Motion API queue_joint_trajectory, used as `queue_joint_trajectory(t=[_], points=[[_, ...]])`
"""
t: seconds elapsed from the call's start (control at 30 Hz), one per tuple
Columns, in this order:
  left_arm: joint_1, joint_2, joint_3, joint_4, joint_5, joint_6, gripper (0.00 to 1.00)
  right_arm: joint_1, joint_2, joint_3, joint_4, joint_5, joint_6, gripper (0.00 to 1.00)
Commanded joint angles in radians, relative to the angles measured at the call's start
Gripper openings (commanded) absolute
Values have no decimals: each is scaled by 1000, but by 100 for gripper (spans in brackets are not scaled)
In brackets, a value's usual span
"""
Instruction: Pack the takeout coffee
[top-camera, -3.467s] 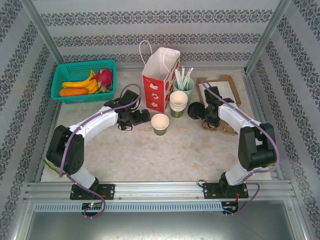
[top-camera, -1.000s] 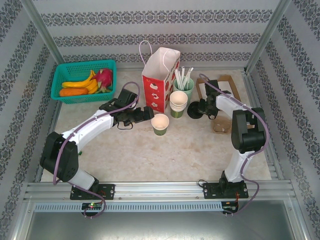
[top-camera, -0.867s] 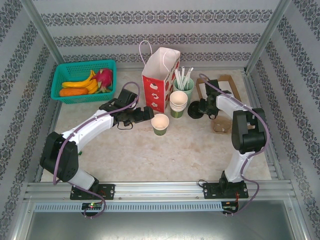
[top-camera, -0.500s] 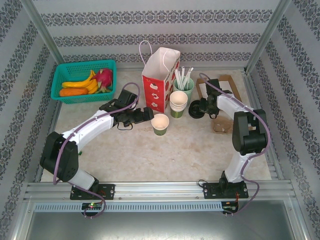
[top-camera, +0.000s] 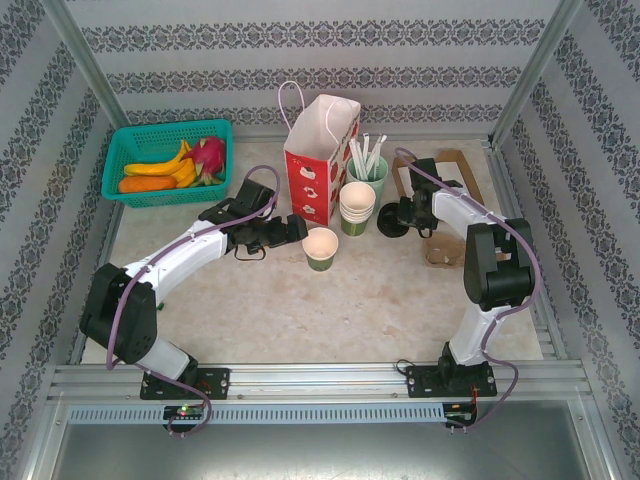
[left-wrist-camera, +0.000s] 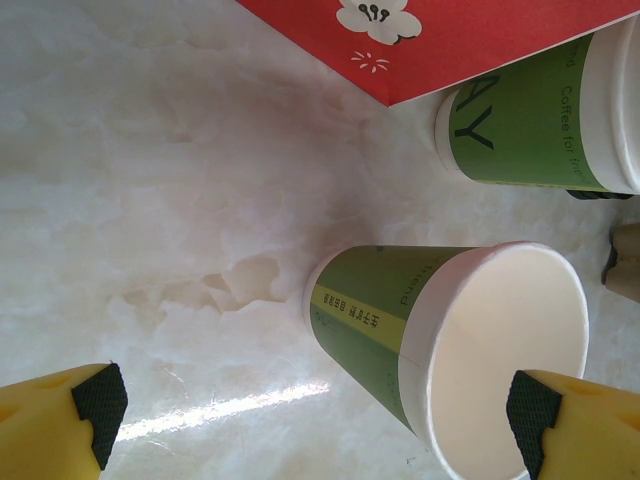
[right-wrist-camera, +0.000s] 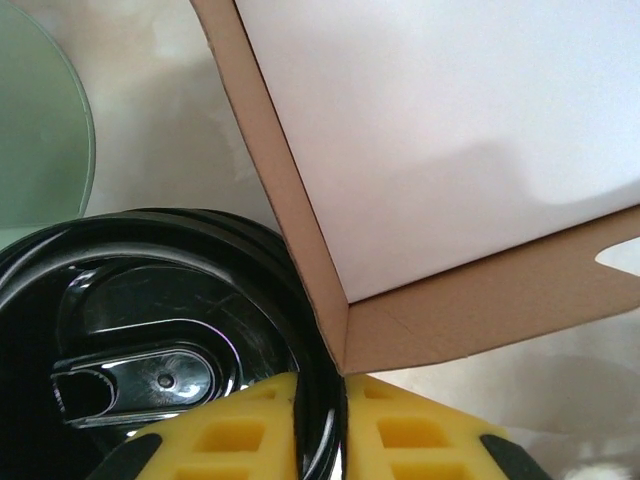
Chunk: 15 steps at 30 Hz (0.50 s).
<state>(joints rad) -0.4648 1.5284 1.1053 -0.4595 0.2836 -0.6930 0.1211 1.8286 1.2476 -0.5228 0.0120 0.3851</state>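
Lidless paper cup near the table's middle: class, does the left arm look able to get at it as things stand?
Probably yes. The left gripper is wide open just beside the lidless paper cup, with nothing between them; the red bag stands behind, out of the way.

This looks like a robot test room set up as a little pretend coffee shop. A left robot arm (top-camera: 190, 245) and a right robot arm (top-camera: 487, 262) are bolted to a metal rail (top-camera: 320, 378) at the edge of a stone-look table (top-camera: 300, 310). Bare metal posts (top-camera: 78, 55) hold walls of patterned paper (top-camera: 320, 40). On the table are a red paper bag (top-camera: 312, 172), a stack of paper cups (top-camera: 356, 207), a cup of straws (top-camera: 368, 168), a paper coffee cup (top-camera: 320, 247), a black lid (top-camera: 390, 223) and a green basket of fruit (top-camera: 128, 150)
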Motion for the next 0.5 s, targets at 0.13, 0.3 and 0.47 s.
queue_joint_trajectory(t=[0.13,0.3,0.47], points=[[-11,-25,-14,7,-1,-4,99,26,-45,6,-26,65,-26,15],[-11,-36,-23,35,12,1,99,45,-108,-32,6,127,-53,13],[-11,-75,-50,101,32,22,99,62,-177,-105,84,174,-79,13]])
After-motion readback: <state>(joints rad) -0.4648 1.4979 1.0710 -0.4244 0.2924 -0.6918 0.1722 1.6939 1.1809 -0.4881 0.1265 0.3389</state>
